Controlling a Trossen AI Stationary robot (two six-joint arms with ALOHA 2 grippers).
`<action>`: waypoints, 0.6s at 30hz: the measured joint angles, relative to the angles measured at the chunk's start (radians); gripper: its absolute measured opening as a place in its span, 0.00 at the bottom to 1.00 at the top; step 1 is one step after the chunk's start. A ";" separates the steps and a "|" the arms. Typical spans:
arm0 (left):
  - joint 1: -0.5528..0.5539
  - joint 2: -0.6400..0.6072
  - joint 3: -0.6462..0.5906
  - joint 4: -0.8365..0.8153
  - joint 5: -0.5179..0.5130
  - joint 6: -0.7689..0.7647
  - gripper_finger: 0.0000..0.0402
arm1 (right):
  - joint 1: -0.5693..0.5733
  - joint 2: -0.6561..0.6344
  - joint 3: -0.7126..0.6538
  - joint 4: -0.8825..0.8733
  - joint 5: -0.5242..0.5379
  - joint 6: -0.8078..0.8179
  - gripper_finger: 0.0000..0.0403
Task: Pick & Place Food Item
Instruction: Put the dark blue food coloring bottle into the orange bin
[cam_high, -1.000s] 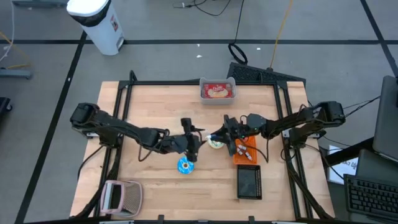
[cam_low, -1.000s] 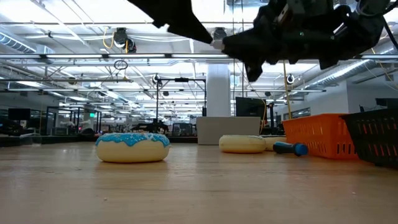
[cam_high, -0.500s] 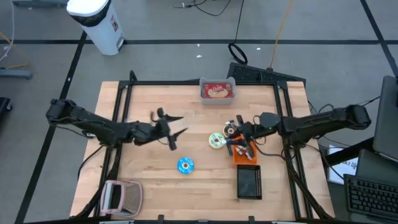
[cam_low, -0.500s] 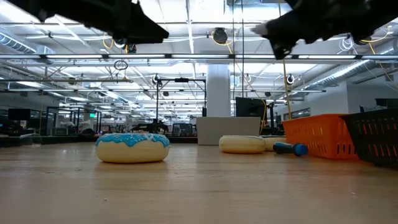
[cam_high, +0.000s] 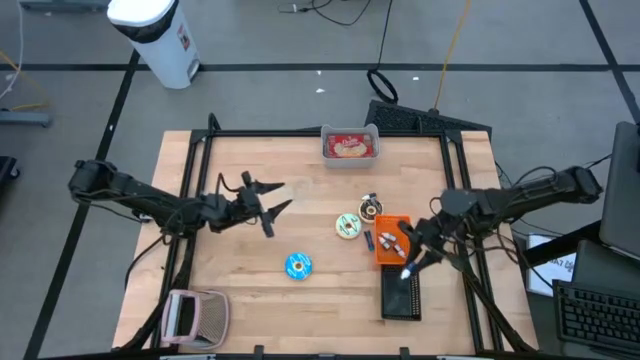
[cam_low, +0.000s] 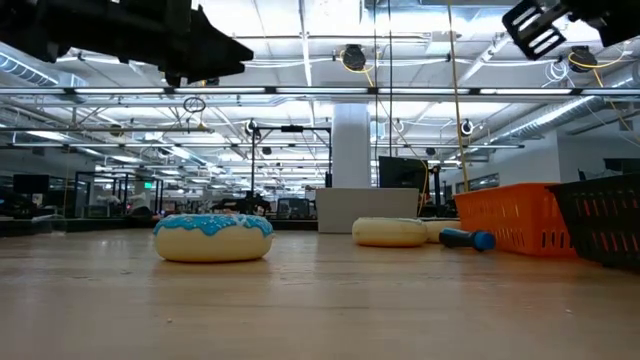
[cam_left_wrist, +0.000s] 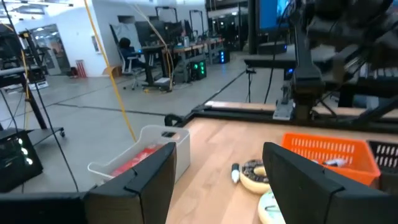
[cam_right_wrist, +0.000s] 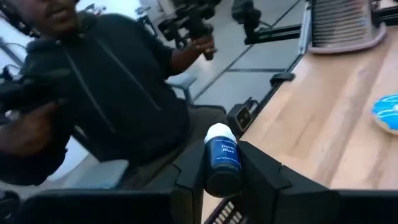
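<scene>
Right tool (cam_right_wrist: 222, 163) is clamped on a small dark bottle with a white cap (cam_right_wrist: 221, 157), holding it up over the black basket (cam_high: 400, 295) at the counter's (cam_high: 250, 300) right front. From above, this bottle reads only as a pale spot at the fingertips; the right wrist camera alone shows its label, with the white cap leading and the long axis running straight out between the fingers. That same camera takes in a person in a dark top (cam_right_wrist: 106, 93) beyond the counter edge.

Left tool (cam_high: 266, 205) hangs with fingers spread and empty above the counter's left half. Its wrist camera looks across to the clear tub (cam_left_wrist: 146, 155) and orange basket (cam_left_wrist: 329, 152).

Low down, the blue-iced donut (cam_low: 212, 237) sits flat on the wood, well apart from a pale donut (cam_low: 390, 231); a blue-capped bottle (cam_low: 462, 238) lies on its side just beside the orange basket.
</scene>
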 joint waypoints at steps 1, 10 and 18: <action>0.000 0.004 0.000 -0.003 0.000 0.000 0.60 | 0.011 -0.001 0.000 0.000 0.002 0.000 0.16; 0.001 0.005 0.000 -0.005 0.022 -0.012 0.60 | 0.024 0.004 -0.042 -0.101 0.144 0.066 0.15; 0.001 0.005 0.000 -0.005 0.021 -0.055 0.60 | 0.023 0.004 -0.131 -0.274 0.546 0.083 0.16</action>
